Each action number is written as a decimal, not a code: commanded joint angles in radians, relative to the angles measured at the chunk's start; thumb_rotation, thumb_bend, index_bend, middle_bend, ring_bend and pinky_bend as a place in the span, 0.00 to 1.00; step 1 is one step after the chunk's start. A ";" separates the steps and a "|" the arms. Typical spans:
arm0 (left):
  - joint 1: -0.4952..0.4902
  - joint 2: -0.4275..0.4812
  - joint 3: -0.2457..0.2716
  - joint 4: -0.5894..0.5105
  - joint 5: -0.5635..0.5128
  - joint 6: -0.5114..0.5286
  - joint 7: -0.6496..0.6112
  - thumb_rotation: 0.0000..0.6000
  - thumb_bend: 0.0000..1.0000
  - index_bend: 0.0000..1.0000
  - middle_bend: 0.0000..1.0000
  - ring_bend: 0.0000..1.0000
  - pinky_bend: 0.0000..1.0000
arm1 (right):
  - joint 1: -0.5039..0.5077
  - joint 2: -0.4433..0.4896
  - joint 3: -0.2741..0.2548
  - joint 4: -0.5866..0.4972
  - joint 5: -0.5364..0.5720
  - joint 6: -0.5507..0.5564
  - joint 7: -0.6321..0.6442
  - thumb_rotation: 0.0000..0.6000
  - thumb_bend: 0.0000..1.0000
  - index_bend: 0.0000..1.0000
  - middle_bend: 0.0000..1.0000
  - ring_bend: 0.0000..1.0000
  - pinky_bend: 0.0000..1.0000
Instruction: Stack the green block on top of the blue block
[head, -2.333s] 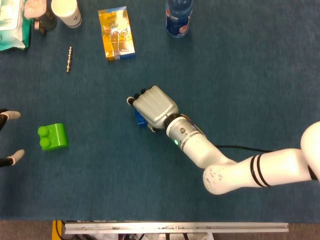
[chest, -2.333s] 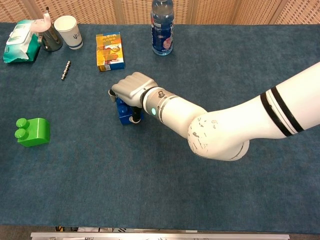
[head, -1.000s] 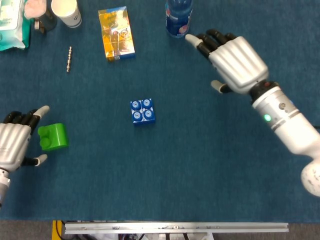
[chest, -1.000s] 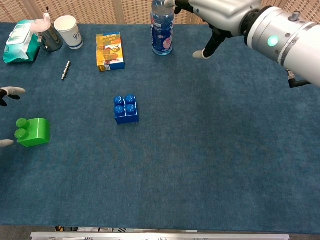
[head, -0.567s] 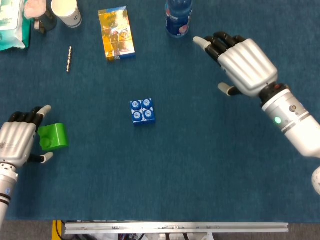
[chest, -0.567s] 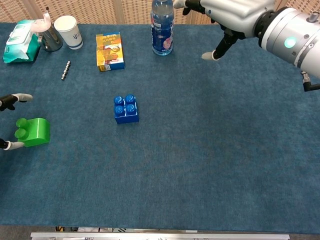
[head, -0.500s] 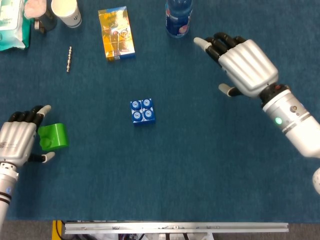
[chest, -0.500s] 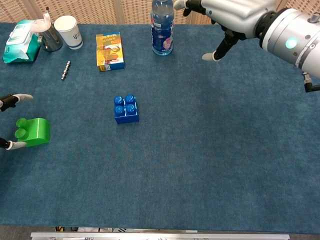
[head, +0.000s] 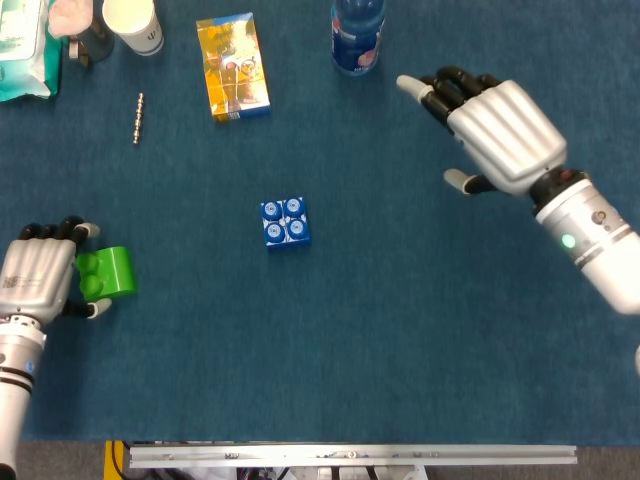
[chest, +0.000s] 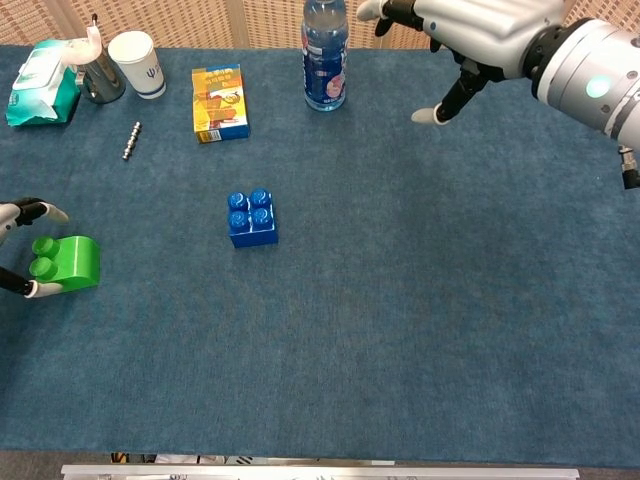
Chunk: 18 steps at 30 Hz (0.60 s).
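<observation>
The green block (head: 106, 272) (chest: 67, 263) lies on the blue cloth at the far left, studs pointing left. My left hand (head: 40, 278) is right beside it, its fingers (chest: 31, 210) curling over the far side and the thumb by the near side. A firm hold does not show. The blue block (head: 285, 222) (chest: 252, 217) stands alone mid-table, studs up. My right hand (head: 496, 136) (chest: 481, 26) hovers high at the back right, fingers spread, holding nothing.
Along the back edge stand a water bottle (head: 357, 30) (chest: 325, 55), a yellow box (head: 232, 67) (chest: 219, 102), a paper cup (head: 133, 22) (chest: 137, 63) and a wipes pack (head: 22, 50) (chest: 42, 82). A small metal bolt (head: 138, 118) (chest: 130, 140) lies behind the green block.
My right hand let go of the blue block and lifted away to the back right. My left hand came in from the left edge and curled its fingers around the green block.
</observation>
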 joint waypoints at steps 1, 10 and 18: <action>-0.008 -0.014 -0.002 0.011 -0.020 -0.003 0.019 0.81 0.04 0.25 0.22 0.26 0.20 | -0.007 0.006 0.004 -0.001 -0.008 -0.002 0.010 1.00 0.16 0.05 0.20 0.14 0.33; -0.030 -0.047 -0.006 0.046 -0.062 0.020 0.103 0.81 0.04 0.32 0.31 0.31 0.21 | -0.028 0.020 0.013 0.004 -0.032 -0.012 0.045 1.00 0.16 0.05 0.21 0.14 0.33; -0.036 -0.056 -0.010 0.059 -0.046 0.035 0.073 0.85 0.04 0.42 0.41 0.38 0.23 | -0.038 0.020 0.022 0.014 -0.044 -0.024 0.069 1.00 0.16 0.05 0.21 0.14 0.33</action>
